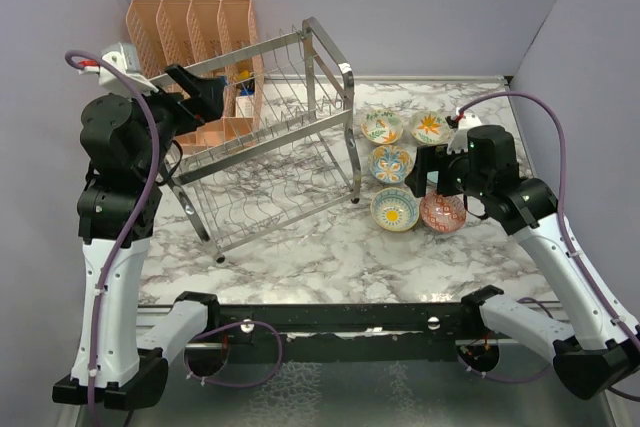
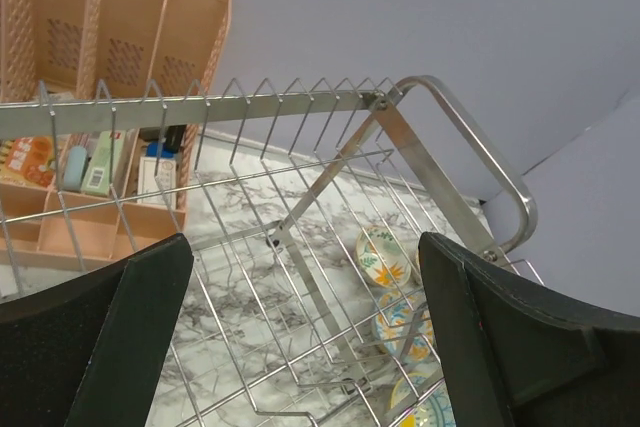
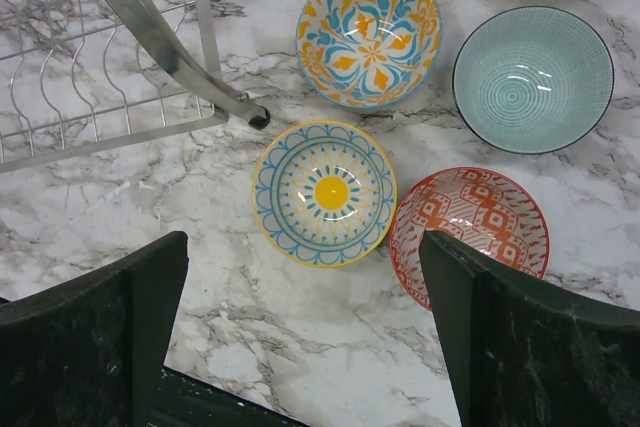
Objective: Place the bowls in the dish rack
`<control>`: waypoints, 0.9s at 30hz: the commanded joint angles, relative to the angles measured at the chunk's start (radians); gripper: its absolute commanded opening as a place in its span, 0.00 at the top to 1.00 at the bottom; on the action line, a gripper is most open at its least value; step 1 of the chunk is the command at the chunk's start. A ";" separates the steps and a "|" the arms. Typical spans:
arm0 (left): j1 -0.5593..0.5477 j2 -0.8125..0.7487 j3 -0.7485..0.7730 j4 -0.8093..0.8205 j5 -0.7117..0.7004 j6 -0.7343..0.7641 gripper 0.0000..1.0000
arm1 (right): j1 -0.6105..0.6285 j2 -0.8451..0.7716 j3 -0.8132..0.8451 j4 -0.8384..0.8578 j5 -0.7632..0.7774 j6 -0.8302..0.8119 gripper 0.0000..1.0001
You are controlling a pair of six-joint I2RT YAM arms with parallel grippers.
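The chrome wire dish rack point(image 1: 270, 147) stands left of centre and holds no bowls. Five patterned bowls lie on the marble right of it: green-leaf point(image 1: 381, 127), orange-flower point(image 1: 430, 128), blue-yellow point(image 1: 392, 163), yellow-teal point(image 1: 395, 209) and red-orange point(image 1: 443, 213). My right gripper point(image 1: 430, 179) hovers open above them. In the right wrist view point(image 3: 305, 282) it is over bare marble just below the yellow-teal bowl point(image 3: 325, 192) and the red-orange bowl point(image 3: 470, 222). A plain teal bowl point(image 3: 533, 79) lies beside the blue-yellow one point(image 3: 368, 35). My left gripper point(image 1: 205, 97) is open and empty at the rack's upper rail point(image 2: 200, 107).
A peach-orange plastic organizer point(image 1: 190, 27) with small items stands behind the rack, against the back wall, and also shows in the left wrist view point(image 2: 130, 17). Purple walls close in the left, back and right. The rack's tall end frame point(image 1: 335, 97) stands close to the bowls.
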State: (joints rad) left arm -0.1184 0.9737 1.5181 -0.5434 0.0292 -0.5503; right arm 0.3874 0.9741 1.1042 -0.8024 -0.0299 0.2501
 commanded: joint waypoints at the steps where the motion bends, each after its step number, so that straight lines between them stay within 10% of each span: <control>1: -0.003 -0.054 -0.070 0.171 0.187 0.009 0.01 | 0.006 -0.021 0.005 0.020 0.039 0.028 0.01; 10: -0.003 -0.023 -0.060 0.217 0.502 0.151 0.01 | 0.006 -0.065 -0.069 0.069 0.028 0.021 0.01; 27: -0.002 -0.041 -0.018 0.149 0.496 0.129 0.01 | 0.017 0.098 -0.271 0.220 -0.222 0.061 0.22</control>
State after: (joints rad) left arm -0.1184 0.9520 1.4532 -0.3786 0.5163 -0.4377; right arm 0.3897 1.0389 0.8707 -0.6792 -0.1696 0.2871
